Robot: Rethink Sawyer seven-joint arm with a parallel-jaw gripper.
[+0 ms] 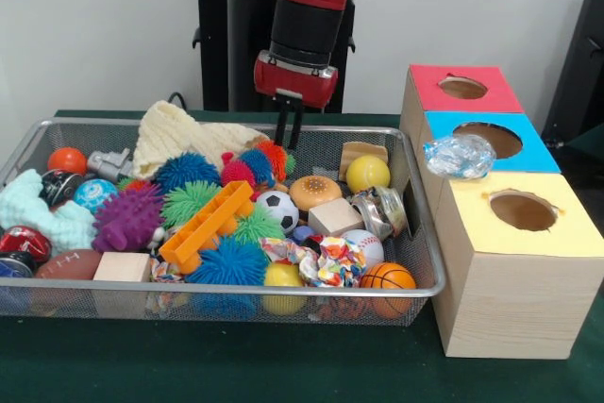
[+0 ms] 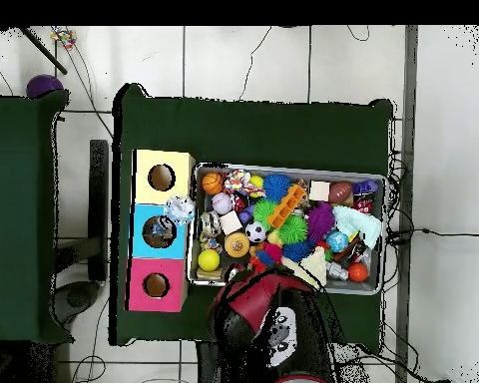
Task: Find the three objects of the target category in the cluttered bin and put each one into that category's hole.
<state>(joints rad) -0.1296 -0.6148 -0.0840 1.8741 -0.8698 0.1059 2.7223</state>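
Observation:
The wire mesh bin [image 1: 283,290] is full of toys and also shows in the overhead view [image 2: 288,168]. One wrinkly see-through bottle [image 1: 460,155] lies outside it on top of the blue box [image 1: 528,159], beside that box's hole [image 1: 487,139]; from above the bottle [image 2: 181,208] sits where the blue and yellow boxes meet. My gripper [image 1: 289,143] hangs over the bin's far side, just above the spiky balls, its thin black fingers a little apart and empty. A shiny crumpled item [image 1: 377,211] lies in the bin's right end; I cannot tell whether it is a bottle or a can.
Three wooden boxes with holes stand right of the bin: red [image 1: 462,88], blue, yellow [image 1: 522,210]. The bin holds spiky balls, an orange block piece [image 1: 206,224], a cream cloth [image 1: 179,134], sports balls and wooden blocks. From above the arm [image 2: 268,309] covers the bin's near edge.

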